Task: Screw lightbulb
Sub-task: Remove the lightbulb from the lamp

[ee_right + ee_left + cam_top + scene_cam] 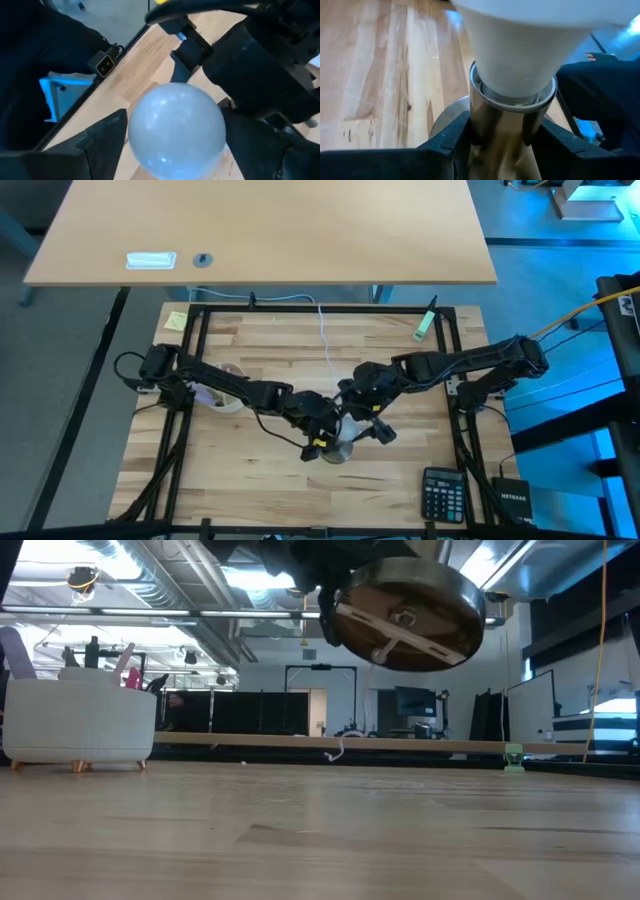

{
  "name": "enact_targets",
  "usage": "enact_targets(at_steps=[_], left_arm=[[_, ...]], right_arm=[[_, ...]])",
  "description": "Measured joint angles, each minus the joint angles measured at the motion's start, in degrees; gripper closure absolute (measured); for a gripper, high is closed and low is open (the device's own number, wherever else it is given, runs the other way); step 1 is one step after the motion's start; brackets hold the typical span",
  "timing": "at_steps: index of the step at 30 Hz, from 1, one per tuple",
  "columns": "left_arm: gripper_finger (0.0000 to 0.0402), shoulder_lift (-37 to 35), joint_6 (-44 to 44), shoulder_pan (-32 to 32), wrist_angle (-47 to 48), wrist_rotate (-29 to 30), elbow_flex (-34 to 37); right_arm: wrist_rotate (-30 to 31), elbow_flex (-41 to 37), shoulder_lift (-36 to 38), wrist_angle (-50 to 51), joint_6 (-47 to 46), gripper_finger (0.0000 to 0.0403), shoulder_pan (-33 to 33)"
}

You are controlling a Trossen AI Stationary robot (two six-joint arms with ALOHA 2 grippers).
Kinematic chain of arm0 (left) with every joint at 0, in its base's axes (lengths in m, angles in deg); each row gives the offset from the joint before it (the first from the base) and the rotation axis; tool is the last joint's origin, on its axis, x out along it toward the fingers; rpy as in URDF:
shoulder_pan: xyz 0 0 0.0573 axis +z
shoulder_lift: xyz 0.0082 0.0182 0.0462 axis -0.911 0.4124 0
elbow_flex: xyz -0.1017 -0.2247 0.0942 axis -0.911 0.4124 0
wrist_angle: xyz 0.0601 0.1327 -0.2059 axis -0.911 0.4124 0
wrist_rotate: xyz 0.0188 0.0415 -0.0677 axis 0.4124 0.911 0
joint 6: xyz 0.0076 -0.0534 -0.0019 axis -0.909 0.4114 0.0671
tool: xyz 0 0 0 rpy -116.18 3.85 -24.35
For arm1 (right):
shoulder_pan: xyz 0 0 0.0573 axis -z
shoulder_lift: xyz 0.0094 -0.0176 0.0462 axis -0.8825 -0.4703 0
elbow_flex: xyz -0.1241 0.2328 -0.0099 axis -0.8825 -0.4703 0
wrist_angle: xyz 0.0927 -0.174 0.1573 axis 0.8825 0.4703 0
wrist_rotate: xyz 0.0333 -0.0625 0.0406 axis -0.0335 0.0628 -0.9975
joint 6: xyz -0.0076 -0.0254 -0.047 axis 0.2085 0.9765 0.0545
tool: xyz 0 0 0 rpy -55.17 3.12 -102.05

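Observation:
The white frosted lightbulb [520,50] sits with its narrow end in the collar of the silvery socket [506,120]. The socket's round disc base [410,612] hangs tilted, clear of the table, in the low view. My left gripper [505,137] is shut on the socket's neck at the table's middle [325,442]. My right gripper [175,135] meets it from the right [352,420] and is opening around the bulb's round globe [175,127]. The bulb's screw base is hidden inside the collar. My left gripper pinches the socket's silvery neck [490,132] between its two fingers, just below the collar. The socket is lifted clear of the table with its disc base tilted. My right gripper is letting go of the bulb's globe between its two fingers [107,132], one on each side of its widest part [137,125]. The bulb is lifted clear of the table, its narrow end in the socket.
A black calculator [443,492] lies at the near right. A white container with things in it sits under the left arm, and it shows at left in the low view. A green marker [424,323] and a thin white cord [328,330] lie at the far side.

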State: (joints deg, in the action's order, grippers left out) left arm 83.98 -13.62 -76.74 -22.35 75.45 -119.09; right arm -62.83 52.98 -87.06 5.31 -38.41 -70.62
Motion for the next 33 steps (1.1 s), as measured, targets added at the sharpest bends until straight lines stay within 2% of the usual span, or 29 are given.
enact_targets(at_steps=[3, 6, 12, 16, 20, 26, 33], left_arm=[[0.0248, 0.0, 0.3, 0.0, 0.4, 0.0, 0.1], [0.0248, 0.0, 0.6, 0.0, 0.3, 0.2, 0.1], [0.0248, 0.1, 2.1, 0.3, 0.6, 5.9, 0.0], [0.0248, 0.1, 2.4, 0.9, 0.0, 8.1, 0.0], [0.0248, 0.1, 3.3, 1.1, 0.5, 14.2, 0.0], [0.0247, 0.1, 5.2, 0.5, 2.5, 28.0, 0.0], [0.0247, 0.1, 9.7, 0.7, 4.0, 39.7, 0.0]], right_arm=[[-0.6, 0.1, -0.4, 0.0, -0.6, 0.0067, 0.0], [1.4, 1.9, -0.3, 3.1, -0.6, 0.0057, 0.0], [10.3, 12.8, 0.2, 19.9, -4.6, 0.0055, 0.2], [16.5, 15.3, 0.2, 27.0, -7.1, 0.0055, 0.2], [22.1, 15.2, 0.8, 32.5, -9.5, 0.0055, 0.1], [22.7, 9.6, 3.6, 33.8, -13.5, 0.0055, 1.5], [28.4, 0.4, 11.7, 24.9, -16.3, 0.0055, 3.4]])
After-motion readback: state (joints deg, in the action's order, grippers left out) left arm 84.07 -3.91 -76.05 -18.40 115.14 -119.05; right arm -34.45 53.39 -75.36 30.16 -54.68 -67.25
